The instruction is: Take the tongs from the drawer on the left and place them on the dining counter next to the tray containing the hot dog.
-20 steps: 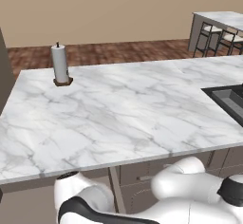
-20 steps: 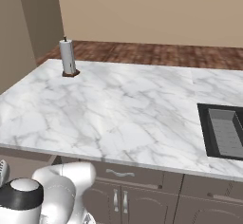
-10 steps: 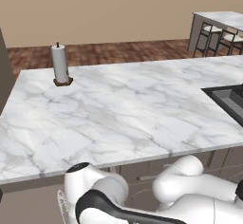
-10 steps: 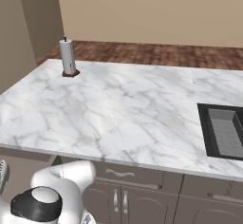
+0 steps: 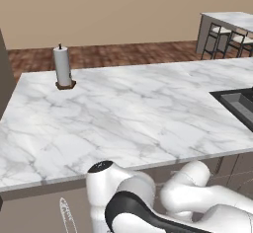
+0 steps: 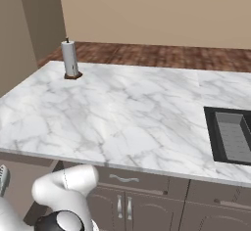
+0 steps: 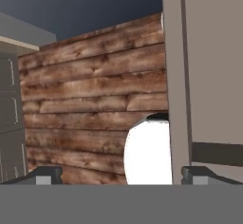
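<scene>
**Gripper spread wide, low below the counter edge; tongs at near left.**
Gripper (image 7: 123, 175) open to full spread, fingers (image 7: 47, 174) far apart with nothing between them. Faces plank floor (image 7: 90, 104), with a grey-brown panel (image 7: 209, 66) close on the right of the hand view. Tongs (image 5: 66, 216) seen as a slim silvery scalloped strip below the near-left edge of the marble counter (image 5: 138, 108), just left of the arm's white links; the same strip sits at the left border of the right base view (image 6: 2, 178). Spacing between tongs and fingers cannot be told. Paper towel roll (image 5: 62, 66) upright at far left of the counter, sink (image 5: 237, 103) at right. Dining counter (image 5: 232, 19) with stools (image 5: 220, 39) far right, well apart from the arm.
</scene>
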